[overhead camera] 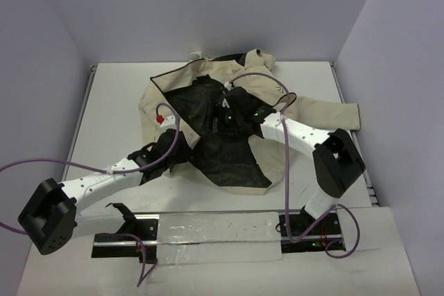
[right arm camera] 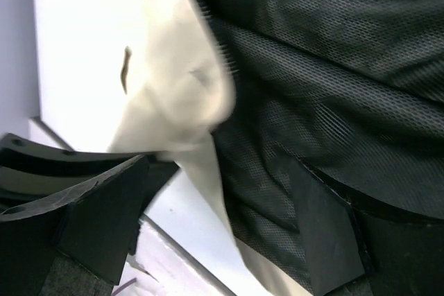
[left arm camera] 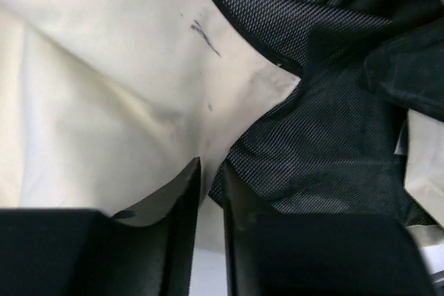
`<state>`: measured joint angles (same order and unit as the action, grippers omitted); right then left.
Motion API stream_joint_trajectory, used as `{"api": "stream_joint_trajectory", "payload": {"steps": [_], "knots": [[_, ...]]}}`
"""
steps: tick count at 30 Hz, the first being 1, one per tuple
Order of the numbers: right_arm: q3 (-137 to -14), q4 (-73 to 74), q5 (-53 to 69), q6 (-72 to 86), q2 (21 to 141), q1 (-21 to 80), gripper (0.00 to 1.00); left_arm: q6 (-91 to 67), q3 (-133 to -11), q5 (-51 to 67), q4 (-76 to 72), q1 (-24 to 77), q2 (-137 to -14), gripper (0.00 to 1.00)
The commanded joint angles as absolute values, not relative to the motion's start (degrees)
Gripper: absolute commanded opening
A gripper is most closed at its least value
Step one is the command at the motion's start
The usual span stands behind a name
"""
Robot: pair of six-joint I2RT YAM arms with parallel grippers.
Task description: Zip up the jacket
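On the left, the left gripper [overhead camera: 161,149] sits at the lower left hem of the jacket [overhead camera: 312,112]; its jaws stand only a slit apart, with cream cloth visible through the gap, and appear to grip nothing. The jacket lies spread open mid-table [overhead camera: 111,102], black mesh lining [overhead camera: 222,150] facing up and one sleeve stretched to the right. The right gripper [overhead camera: 232,112] hovers over the lining near the centre; its jaws are spread wide and hold nothing.

Judged from this, the zip is not yet joined and the fronts need arranging first; the next move calls for finding both dark zipper edges and bringing them together at the hem.

Only the overhead view shows the whole garment; only the wrist views show the jaw gaps, the left gripper [left arm camera: 211,199] narrow and the right gripper [right arm camera: 215,227] broad above a cream fold.
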<state>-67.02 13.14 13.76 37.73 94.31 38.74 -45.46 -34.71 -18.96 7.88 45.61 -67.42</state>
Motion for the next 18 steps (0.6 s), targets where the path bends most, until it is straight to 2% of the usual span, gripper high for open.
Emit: {"api": "stream_joint_trajectory", "payload": {"steps": [1,2,4,10,16,18], "knots": [[-70.62,8.31,16.77,39.65,95.59,38.85,0.89,-47.43,-34.98,-16.8,4.99,45.88,-68.42,0.65],[-70.82,8.18,16.46,39.6,95.95,38.91,0.89,-47.67,-35.25,-16.43,5.52,45.88,-68.49,0.84],[-71.46,8.89,15.98,39.1,97.14,38.95,0.9,-47.81,-36.66,-16.28,7.14,45.88,-68.0,0.96],[-72.16,10.81,12.57,36.42,100.28,40.2,0.88,-49.31,-40.46,-20.86,13.53,45.85,-61.27,0.96],[-70.83,10.85,14.17,34.07,102.04,42.22,0.6,-56.77,-39.68,-26.36,18.33,45.18,-52.98,0.91],[-70.17,11.23,13.87,33.16,102.32,43.06,0.58,-58.51,-37.87,-27.1,18.23,44.97,-50.67,0.91]]}}
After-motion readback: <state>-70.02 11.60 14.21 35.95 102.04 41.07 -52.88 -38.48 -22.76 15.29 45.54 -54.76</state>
